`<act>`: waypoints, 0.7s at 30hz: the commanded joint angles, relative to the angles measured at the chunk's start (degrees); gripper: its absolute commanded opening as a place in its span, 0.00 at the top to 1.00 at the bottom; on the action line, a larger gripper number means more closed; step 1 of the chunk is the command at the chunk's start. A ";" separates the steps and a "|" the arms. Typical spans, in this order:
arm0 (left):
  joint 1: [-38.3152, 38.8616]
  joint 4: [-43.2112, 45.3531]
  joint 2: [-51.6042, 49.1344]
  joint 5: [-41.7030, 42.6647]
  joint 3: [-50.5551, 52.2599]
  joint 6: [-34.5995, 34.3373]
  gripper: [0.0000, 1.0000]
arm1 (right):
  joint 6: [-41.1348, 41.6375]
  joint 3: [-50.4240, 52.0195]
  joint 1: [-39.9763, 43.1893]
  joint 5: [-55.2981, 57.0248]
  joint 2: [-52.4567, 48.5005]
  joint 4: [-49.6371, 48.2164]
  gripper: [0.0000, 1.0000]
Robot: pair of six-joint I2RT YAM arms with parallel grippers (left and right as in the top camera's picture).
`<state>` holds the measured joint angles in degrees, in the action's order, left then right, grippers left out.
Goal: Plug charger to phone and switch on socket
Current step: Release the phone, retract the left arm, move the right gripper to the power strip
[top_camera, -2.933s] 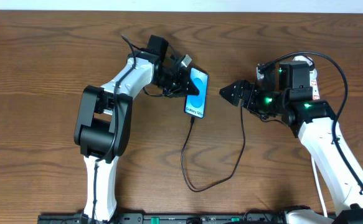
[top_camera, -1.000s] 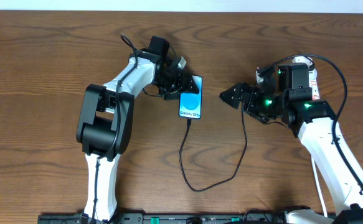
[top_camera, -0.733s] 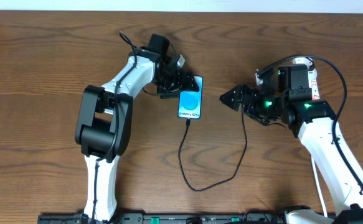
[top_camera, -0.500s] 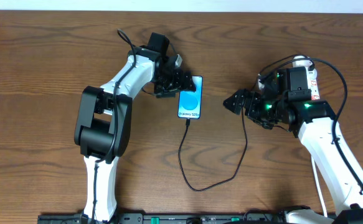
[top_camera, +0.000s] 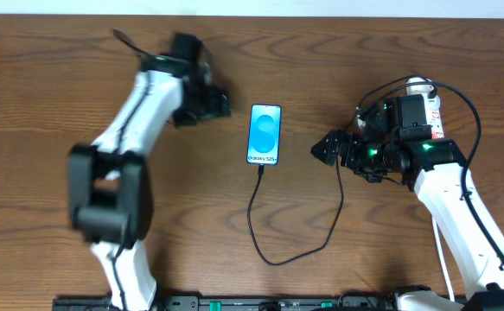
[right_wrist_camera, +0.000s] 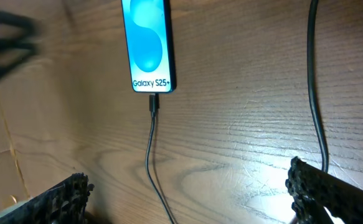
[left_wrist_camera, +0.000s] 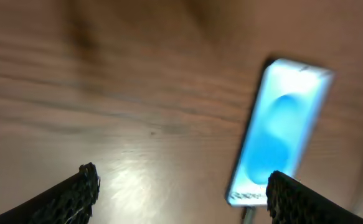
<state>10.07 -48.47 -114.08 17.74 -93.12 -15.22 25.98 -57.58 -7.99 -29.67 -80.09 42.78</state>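
The phone (top_camera: 264, 134) lies flat on the wooden table with its blue screen up; it also shows in the left wrist view (left_wrist_camera: 284, 127) and the right wrist view (right_wrist_camera: 147, 43). The charger's black plug tip (right_wrist_camera: 154, 102) sits in the phone's lower end. Its cable (top_camera: 271, 256) loops toward the table's front, then runs up to the right arm. My left gripper (top_camera: 219, 104) (left_wrist_camera: 181, 196) is open and empty, left of the phone and blurred. My right gripper (top_camera: 324, 149) (right_wrist_camera: 190, 199) stands open over bare wood, right of the phone. The socket (top_camera: 436, 111) is mostly hidden behind the right arm.
A second run of the black cable (right_wrist_camera: 315, 93) passes close to my right gripper's right finger (right_wrist_camera: 327, 196). A thick white cord (top_camera: 441, 249) runs along the right arm toward the table's front edge.
My left gripper has opened, let go of the phone and pulled away to the left. The phone now lies flat and straight. The right gripper has shifted slightly toward the table's front.
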 commanded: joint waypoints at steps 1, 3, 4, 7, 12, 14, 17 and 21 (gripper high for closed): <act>-2.91 -1.73 9.75 -2.56 -0.50 -0.09 0.12 | -1.38 -0.33 0.07 -2.19 0.22 0.61 0.01; -4.98 -4.33 13.27 -4.37 -0.50 -0.11 0.12 | -1.38 -1.01 0.07 -1.86 0.22 2.54 0.01; -5.40 -5.18 13.79 -4.85 -0.50 -0.09 0.12 | -1.36 -1.73 0.09 -0.39 0.22 3.98 0.01; -6.29 -6.19 13.77 -5.40 -0.48 -0.09 0.11 | -0.44 -6.51 0.09 7.61 0.17 10.40 0.01; -6.29 -6.34 13.68 -5.40 -0.48 -0.09 0.11 | 1.14 -23.96 1.70 22.95 -3.56 25.29 0.01; -6.29 -6.34 13.68 -5.38 -0.48 -0.11 0.11 | 3.54 -32.52 4.07 31.67 -7.93 32.00 0.01; -6.29 -6.34 13.68 -5.38 -0.48 -0.11 0.11 | 6.08 -40.28 8.31 38.10 -13.53 34.29 0.01; -6.29 -6.34 13.68 -5.38 -0.48 -0.09 0.11 | 7.89 -44.13 16.04 38.42 -17.49 30.71 0.01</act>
<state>3.86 -54.65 -100.07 13.13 -93.60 -15.25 30.74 -99.46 2.83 3.51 -95.57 75.85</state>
